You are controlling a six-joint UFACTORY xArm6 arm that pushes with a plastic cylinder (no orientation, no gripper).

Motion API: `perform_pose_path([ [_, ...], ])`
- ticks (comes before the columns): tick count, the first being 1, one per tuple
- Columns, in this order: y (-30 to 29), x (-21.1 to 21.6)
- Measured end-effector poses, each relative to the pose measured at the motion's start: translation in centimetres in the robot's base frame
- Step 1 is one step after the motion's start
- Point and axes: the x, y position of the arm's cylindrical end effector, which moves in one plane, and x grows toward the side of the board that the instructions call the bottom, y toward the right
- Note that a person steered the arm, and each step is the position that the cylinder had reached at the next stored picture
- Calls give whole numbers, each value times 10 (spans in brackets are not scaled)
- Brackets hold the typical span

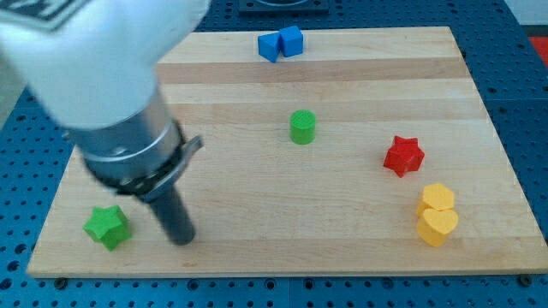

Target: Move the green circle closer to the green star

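Note:
The green circle (301, 127) is a short green cylinder standing near the middle of the wooden board (257, 171). The green star (107, 226) lies near the board's bottom left corner. My tip (181, 239) rests on the board just right of the green star, a short gap apart from it. The green circle is far up and to the right of my tip. The arm's white and grey body covers the view's top left.
Two blue blocks (281, 43) sit touching at the board's top edge. A red star (403, 156) lies at the right. A yellow hexagon (437, 198) and a yellow heart (437, 227) touch at the bottom right.

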Motion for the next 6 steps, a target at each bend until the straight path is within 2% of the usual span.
perform_pose_path([
  [3, 154, -126],
  [5, 175, -191],
  [6, 175, -196],
])
